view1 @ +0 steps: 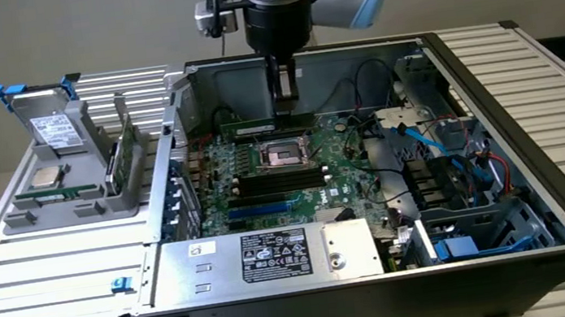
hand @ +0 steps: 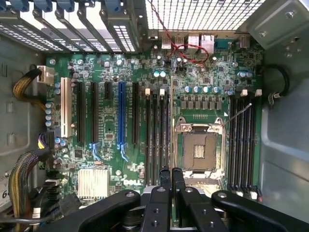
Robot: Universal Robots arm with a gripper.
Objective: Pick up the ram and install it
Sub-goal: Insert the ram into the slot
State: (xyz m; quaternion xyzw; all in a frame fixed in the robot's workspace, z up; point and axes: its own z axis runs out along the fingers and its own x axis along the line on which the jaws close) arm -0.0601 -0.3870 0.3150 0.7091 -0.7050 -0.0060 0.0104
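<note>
- Over the motherboard [view1: 348, 173], behind the processor socket [view1: 284, 154] as the exterior view has it: the ram [view1: 265, 123] stands on edge. Its long axis runs from the exterior view's left to its right.
- Wrist view: the ram [hand: 171, 125] shows edge-on as a thin pale line. It lies parallel to the black memory slots [hand: 155, 135], just beside the slot nearest the socket. Whether it is seated, cannot tell.
- Gripper [view1: 287, 102] comes straight down from above. The matte black fingers [hand: 165, 182] pinch the ram between them, about mid-length.
- Ram is a flat green board. The socket has a bright metal frame. The case [view1: 356, 54] is grey sheet metal.
- Room: the case's back wall is near behind the ram. Loose cables [view1: 388, 124] lie toward the exterior view's right.
- Slatted table [view1: 45, 263]: a grey holder [view1: 70, 211] at the exterior view's left carries another green stick [view1: 126, 156].
</note>
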